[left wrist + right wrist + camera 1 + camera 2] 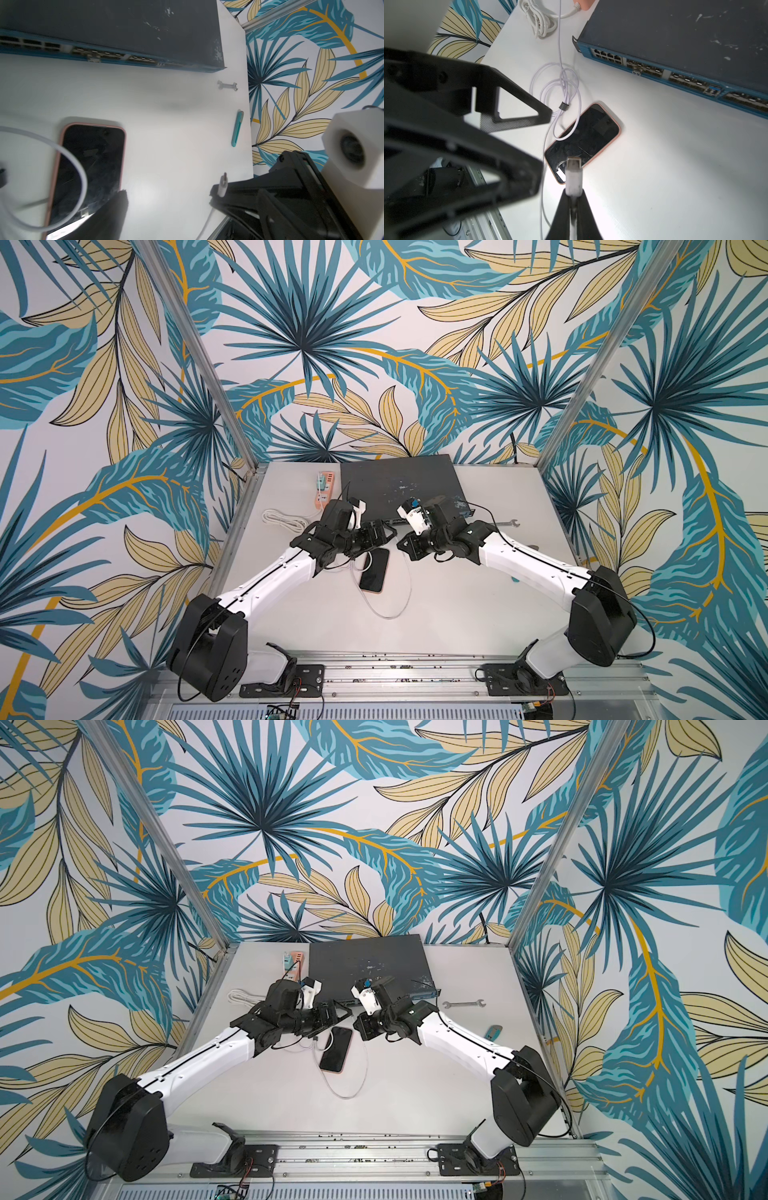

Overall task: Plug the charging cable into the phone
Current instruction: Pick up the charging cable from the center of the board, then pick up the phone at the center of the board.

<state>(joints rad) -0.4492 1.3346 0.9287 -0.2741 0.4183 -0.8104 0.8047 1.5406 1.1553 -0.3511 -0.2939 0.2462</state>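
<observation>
White plastic with a silvery tip marks the plug (573,174) of the charging cable (560,87). It is gripped between the clenched fingers of the right end effector (573,192) and held raised off the worktop (457,593). The left end effector (545,150) is spread wide with nothing between its fingers, and it hovers just at 9 o'clock of the right one.

The phone (375,570) lies flat and screen up near the middle of the worktop in both top views, its length running roughly from 12 to 6 o'clock. It is gripped by neither arm. One loop of the cable is draped across its screen. The remaining coils, bound by a dark clip (563,106), are gathered at the phone's 9 o'clock, and a long slack bend trails off towards 6 o'clock. The network switch (399,485) sits at 12 o'clock of the phone and plays no part.

The first part of the task is judged complete, as the plug is secured in a grip. The insertion is not yet done, because the plug is apart from the phone and no contact with its rim is seen. The charging port cannot be made out in any view, so the end to be approached cannot be told for certain. What is left is aligning the plug with that port and pressing it home, probably with the phone steadied by the free end effector.
</observation>
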